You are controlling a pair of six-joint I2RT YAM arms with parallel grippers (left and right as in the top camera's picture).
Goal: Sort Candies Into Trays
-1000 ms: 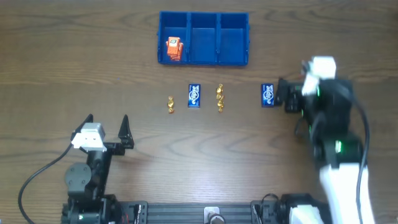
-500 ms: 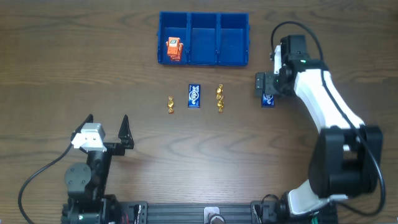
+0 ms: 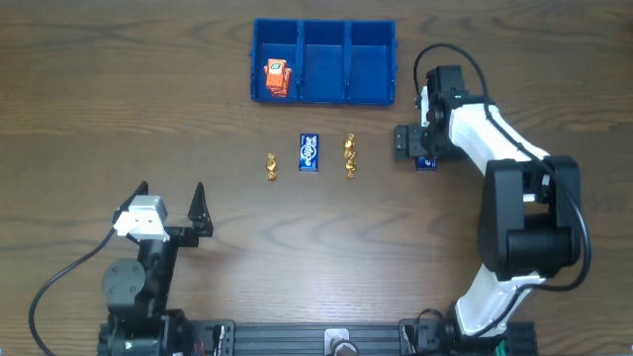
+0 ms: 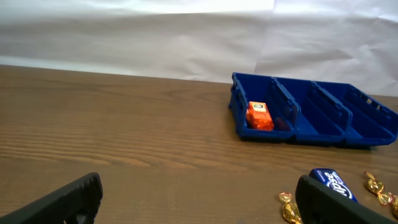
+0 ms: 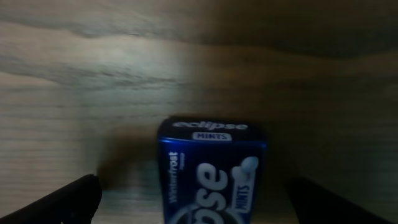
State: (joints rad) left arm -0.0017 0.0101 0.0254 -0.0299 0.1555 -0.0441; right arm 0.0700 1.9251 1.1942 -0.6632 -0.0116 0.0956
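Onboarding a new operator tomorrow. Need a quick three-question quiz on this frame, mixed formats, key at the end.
1. True or false: the orange candy lies in the middle compartment of the blue tray.
2. What is the open right hand poised over? A) the orange candy B) a blue mint box C) the tray
3. How many blue mint boxes lie on the table?
Key: 1 false, it is in the left end compartment. 2 B. 3 two.
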